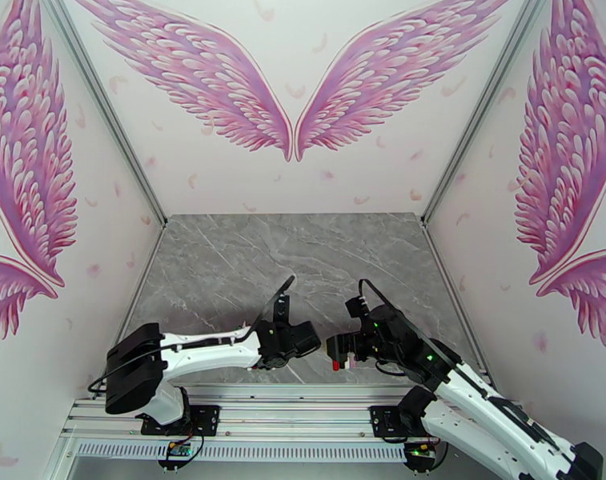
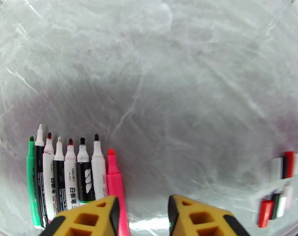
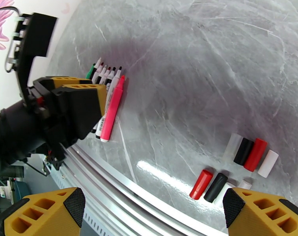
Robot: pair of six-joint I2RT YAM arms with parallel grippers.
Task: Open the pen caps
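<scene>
Several uncapped pens (image 2: 70, 177) lie side by side on the grey table, tips pointing away, with a pink pen (image 2: 115, 177) at the right end of the row. My left gripper (image 2: 143, 217) hovers just right of the pink pen, jaws apart with nothing between them. In the right wrist view the left gripper (image 3: 94, 88) sits over the rear ends of the pens (image 3: 105, 75). The pen caps (image 3: 249, 152) lie loose in two short rows, red, black and whitish. My right gripper (image 3: 152, 209) stands wide open near the lower row of caps (image 3: 211, 185).
The marble table (image 1: 303, 258) stretches free toward the back wall. An aluminium rail (image 3: 121, 185) runs along the near edge, close in front of the pens and caps. Both grippers (image 1: 307, 339) hang low near the table's front centre, a short gap between them.
</scene>
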